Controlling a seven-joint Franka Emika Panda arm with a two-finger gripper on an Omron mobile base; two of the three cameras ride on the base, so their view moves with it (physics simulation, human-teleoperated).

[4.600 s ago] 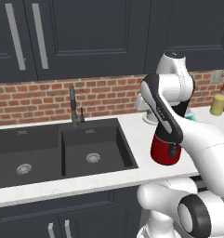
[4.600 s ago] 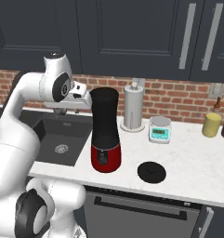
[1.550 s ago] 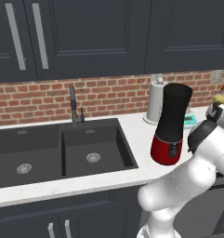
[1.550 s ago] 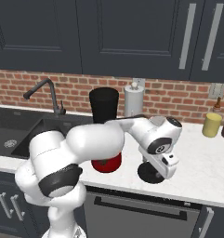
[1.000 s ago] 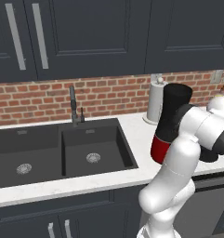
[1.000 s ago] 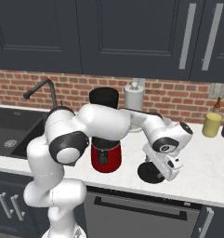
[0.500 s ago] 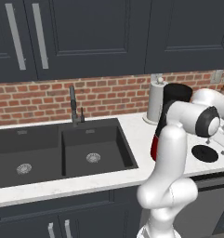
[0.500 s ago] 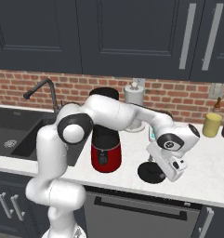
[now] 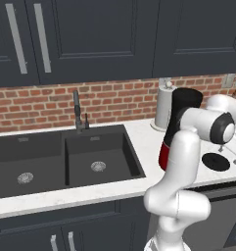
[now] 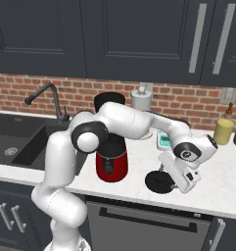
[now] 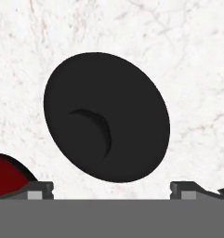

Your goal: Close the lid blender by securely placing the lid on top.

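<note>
The lid (image 11: 106,116) lies flat on the white marbled counter (image 11: 187,56), a black disc with a small raised centre, seen from close above in the hand view. In the right base view the lid (image 10: 158,182) sits to the right of the blender (image 10: 111,147), apart from it and near the counter's front edge. The blender stands upright, its red base on the counter and its black jar partly hidden behind the arm; its mouth is uncovered. A sliver of the red base (image 11: 6,169) shows at the lower left of the hand view. The gripper (image 11: 111,188) hangs just above the lid, its two finger tips (image 11: 39,189) spread wide apart at either side of the disc and gripping nothing. From the left base view the lid (image 9: 215,161) rests on the counter right of the blender (image 9: 178,122), beyond the arm's forearm. A white paper-towel roll (image 10: 141,100) stands behind the blender by the brick wall. A yellow jar (image 10: 223,131) stands well to the right, and a sink (image 9: 65,157) lies to the left.
</note>
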